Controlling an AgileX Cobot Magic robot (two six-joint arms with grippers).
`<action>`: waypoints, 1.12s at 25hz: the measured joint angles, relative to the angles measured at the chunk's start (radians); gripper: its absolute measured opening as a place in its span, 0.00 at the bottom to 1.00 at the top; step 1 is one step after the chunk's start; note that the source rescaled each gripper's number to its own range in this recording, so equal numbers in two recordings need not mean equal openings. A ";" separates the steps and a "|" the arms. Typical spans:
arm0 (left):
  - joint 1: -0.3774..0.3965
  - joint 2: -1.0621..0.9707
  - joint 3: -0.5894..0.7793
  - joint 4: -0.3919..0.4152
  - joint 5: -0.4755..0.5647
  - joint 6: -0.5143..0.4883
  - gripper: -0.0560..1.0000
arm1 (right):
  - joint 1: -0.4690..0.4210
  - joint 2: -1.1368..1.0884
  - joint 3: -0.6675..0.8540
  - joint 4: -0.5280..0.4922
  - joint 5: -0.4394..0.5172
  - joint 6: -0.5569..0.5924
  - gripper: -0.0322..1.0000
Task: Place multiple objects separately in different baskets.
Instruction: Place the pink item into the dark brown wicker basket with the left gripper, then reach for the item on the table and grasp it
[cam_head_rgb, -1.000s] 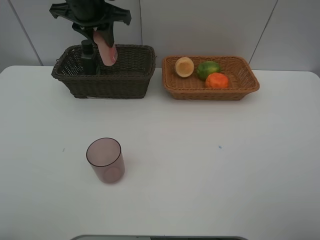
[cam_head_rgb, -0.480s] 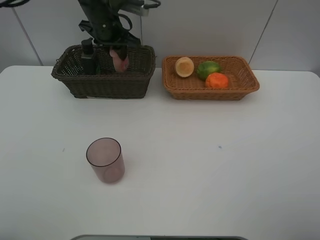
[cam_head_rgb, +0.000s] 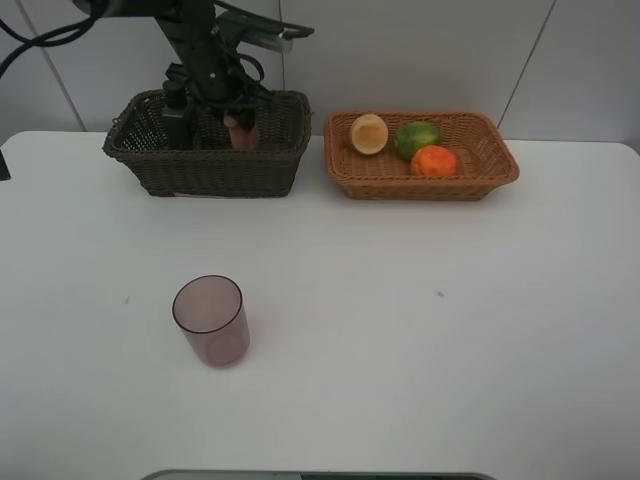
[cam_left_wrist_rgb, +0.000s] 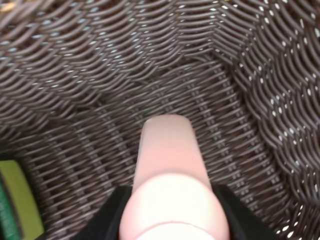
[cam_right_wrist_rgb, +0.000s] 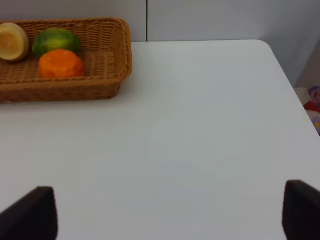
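1. The left gripper (cam_head_rgb: 238, 118) is dipped down into the dark brown wicker basket (cam_head_rgb: 205, 165) at the back-left of the white table (cam_head_rgb: 400, 330), and it's clamped on the slim pink bottle (cam_left_wrist_rgb: 170, 175). From the wrist view you can see the dark fingers (cam_left_wrist_rgb: 112, 212) hugging both sides of the bottle near its white end, with the pink body pointing down at the woven floor.
2. Can't really tell if the bottle is touching the basket floor or just hanging above it.
3. The dark green pump bottle (cam_head_rgb: 177, 115) stands upright in the same basket, just beside the gripper toward the basket's left end. In the left wrist view a green and yellow-green edge (cam_left_wrist_rgb: 15, 200) shows at the side. No writing on it that I can read.
4. The light tan basket (cam_head_rgb: 420, 172) sits right next to the brown one along the back edge. It's got the pale peach-like fruit (cam_head_rgb: 368, 133), the green round fruit (cam_head_rgb: 415, 137) and the orange (cam_head_rgb: 434, 160) in it, all bunched close.
5. The translucent mauve cup (cam_head_rgb: 210, 320) stands upright out on the table, front-left area, well apart from both baskets.
6. The right gripper (cam_right_wrist_rgb: 170, 210) is spread wide with nothing in it, over bare table near the right side.
7. No brands or labels readable anywhere.
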 joint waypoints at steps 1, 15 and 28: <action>0.000 0.006 0.000 -0.006 -0.005 0.000 0.42 | 0.000 0.000 0.000 0.000 0.000 0.000 1.00; -0.001 0.032 -0.002 -0.024 -0.005 0.010 0.57 | 0.000 0.000 0.000 0.000 0.000 0.000 1.00; -0.011 0.009 -0.023 -0.037 -0.007 0.010 1.00 | 0.000 0.000 0.000 0.000 0.000 0.000 1.00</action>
